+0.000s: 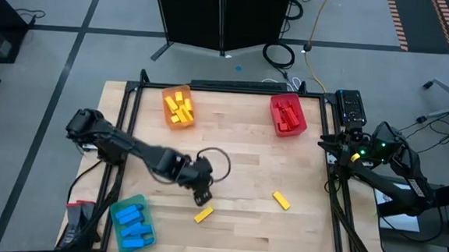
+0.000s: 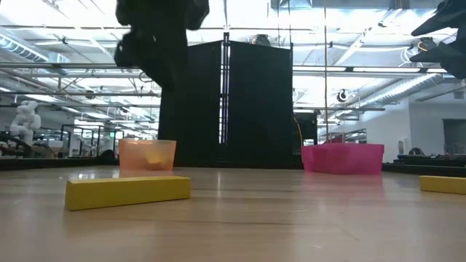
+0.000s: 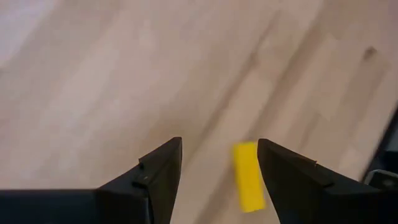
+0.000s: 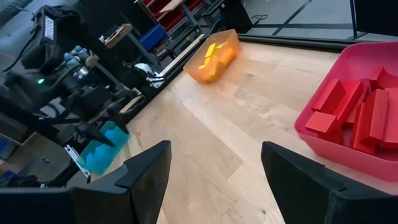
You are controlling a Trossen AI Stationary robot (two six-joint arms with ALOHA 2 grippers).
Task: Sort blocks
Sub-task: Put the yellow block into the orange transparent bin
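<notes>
Two loose yellow blocks lie flat on the wooden table, one [image 1: 203,214] near the front middle and one [image 1: 282,200] further right. My left gripper [image 1: 202,195] moves fast, open, well above the first block, pointing steeply down. In the left wrist view that block [image 3: 247,176] shows on the table between the fingers, nearer one of them, with my left gripper [image 3: 219,162] touching nothing. My right gripper [image 4: 214,168] waits open by the table's right edge, folded back over its base [image 1: 348,149].
An orange tray [image 1: 179,106] with yellow blocks stands at the far left. A red tray [image 1: 287,116] with red blocks stands at the far right. A green tray [image 1: 133,222] with blue blocks sits at the near left corner. Bare wood lies between them.
</notes>
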